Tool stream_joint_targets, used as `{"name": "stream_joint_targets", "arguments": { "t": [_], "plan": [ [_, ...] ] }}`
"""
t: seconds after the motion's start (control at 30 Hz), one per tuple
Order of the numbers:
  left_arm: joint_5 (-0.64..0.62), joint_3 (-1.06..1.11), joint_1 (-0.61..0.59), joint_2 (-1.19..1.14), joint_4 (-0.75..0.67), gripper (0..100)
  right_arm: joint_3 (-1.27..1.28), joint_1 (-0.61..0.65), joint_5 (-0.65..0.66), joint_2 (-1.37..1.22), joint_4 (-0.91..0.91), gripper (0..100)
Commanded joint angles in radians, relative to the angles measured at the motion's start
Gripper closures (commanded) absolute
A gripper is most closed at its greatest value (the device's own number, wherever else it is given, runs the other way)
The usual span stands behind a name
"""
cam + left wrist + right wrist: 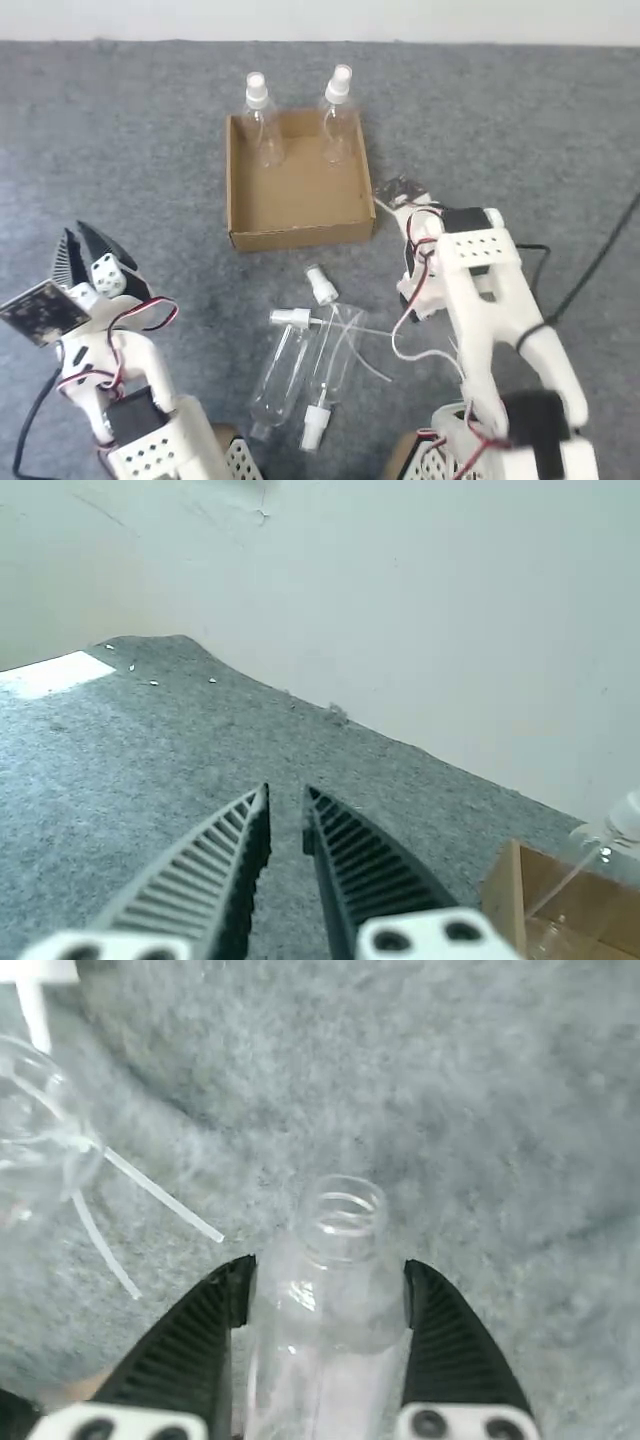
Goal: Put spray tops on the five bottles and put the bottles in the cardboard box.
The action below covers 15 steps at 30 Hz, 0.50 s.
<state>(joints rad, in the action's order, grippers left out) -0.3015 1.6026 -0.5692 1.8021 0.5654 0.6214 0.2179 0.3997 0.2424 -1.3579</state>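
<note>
A clear bottle [338, 1260] with a bare threaded neck sits between the fingers of my right gripper [327, 1265], which is shut on it just above the grey carpet, right of the loose parts. From above, that right gripper [415, 293] points down, below the box's right corner. The cardboard box [240, 190] holds two capped bottles [262, 125] [336, 118] standing against its far wall. Two more clear bottles [283, 378] [335, 360] lie on the carpet among loose spray tops [321, 284] [290, 318] [314, 427]. My left gripper [88, 240] is raised at the left, open and holding nothing.
In the left wrist view the left gripper [287, 798] points over bare carpet toward a white wall, with the box corner [510, 890] and a capped bottle [612, 838] at the side. Thin dip tubes [160, 1195] trail across the carpet near the held bottle.
</note>
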Motion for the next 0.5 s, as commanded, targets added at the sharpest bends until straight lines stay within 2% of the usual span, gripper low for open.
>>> {"name": "stream_joint_targets", "arguments": {
  "t": [0.0, 0.2, 0.47],
  "plan": [
    [0.006, -0.012, 0.005, 0.02, -0.034, 94, -0.049, 0.001, -0.069, 0.163, -0.056, 91.7],
    [0.006, -0.012, 0.006, 0.02, -0.034, 94, -0.049, 0.028, -0.141, 0.298, -0.091, 92.3],
    [0.006, -0.012, 0.006, 0.02, -0.034, 94, -0.048, 0.176, -0.253, 0.489, -0.101, 97.6]
  ]
}}
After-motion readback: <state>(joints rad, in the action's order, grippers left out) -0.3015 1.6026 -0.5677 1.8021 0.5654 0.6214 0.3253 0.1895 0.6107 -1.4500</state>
